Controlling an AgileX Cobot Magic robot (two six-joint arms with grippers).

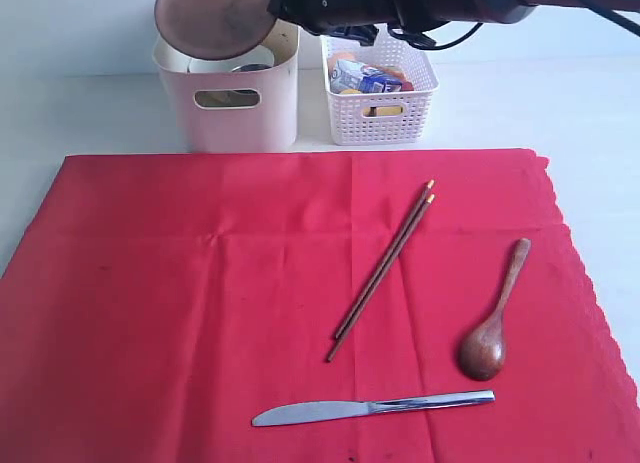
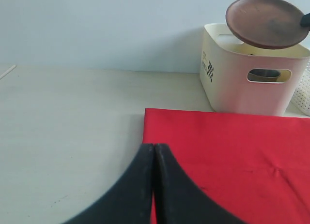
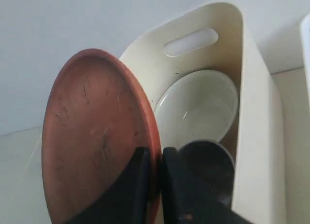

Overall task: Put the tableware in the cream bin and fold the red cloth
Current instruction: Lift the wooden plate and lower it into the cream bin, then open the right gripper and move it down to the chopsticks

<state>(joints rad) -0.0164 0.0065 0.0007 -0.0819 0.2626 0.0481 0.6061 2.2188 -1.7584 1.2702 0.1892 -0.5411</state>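
My right gripper (image 3: 156, 154) is shut on the rim of the round brown plate (image 1: 213, 18), holding it tilted over the cream bin (image 1: 240, 108). Inside the bin lie the pale bowl (image 3: 198, 105) and the steel cup (image 3: 210, 163). On the red cloth (image 1: 180, 313) rest the brown chopsticks (image 1: 382, 268), the dark wooden spoon (image 1: 492, 323) and the silver knife (image 1: 370, 408). My left gripper (image 2: 153, 147) is shut and empty, well above the cloth's left edge (image 2: 203, 151); the plate (image 2: 266, 22) and the bin (image 2: 252, 81) also show in its view.
A white lattice basket (image 1: 378, 118) with a small carton and food items stands just right of the cream bin. The pale tabletop (image 1: 110, 108) surrounds the cloth. The cloth's scalloped edge (image 1: 585, 273) runs along the right.
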